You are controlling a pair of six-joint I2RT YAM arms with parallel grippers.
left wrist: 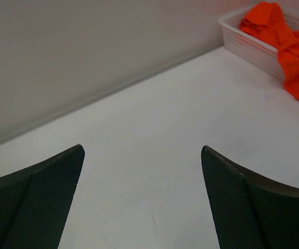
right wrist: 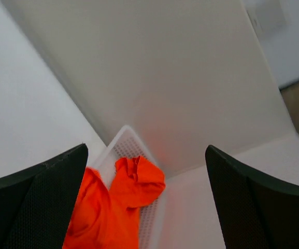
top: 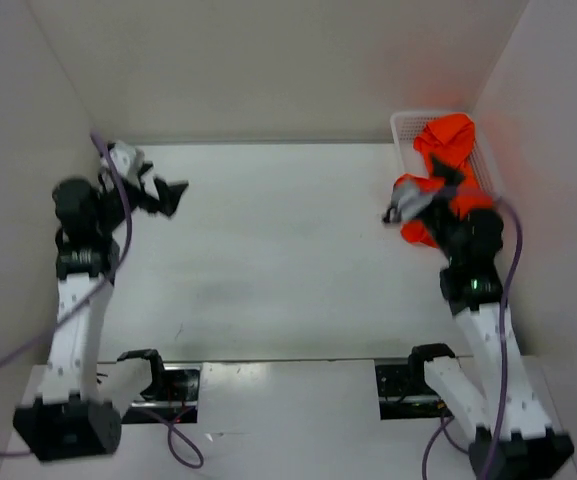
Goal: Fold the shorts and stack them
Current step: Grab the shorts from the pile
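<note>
The bright orange shorts (top: 450,140) lie bunched in the white mesh basket (top: 408,122) at the back right, with part of them hanging over its near left edge. My right gripper (top: 433,195) hovers well above the near part of the shorts. In the right wrist view it (right wrist: 145,150) is open and empty, with the shorts (right wrist: 120,202) below and between its fingers and the basket (right wrist: 122,141) behind them. My left gripper (top: 171,192) is at the far left above the table; in its own view it (left wrist: 141,149) is open and empty. The shorts (left wrist: 289,46) and basket (left wrist: 242,32) also show far off there.
White walls close in the table at the back, left and right. The basket stands in the back right corner against the right wall. Purple cables loop beside both arms. The white tabletop (top: 288,250) lies between the arms.
</note>
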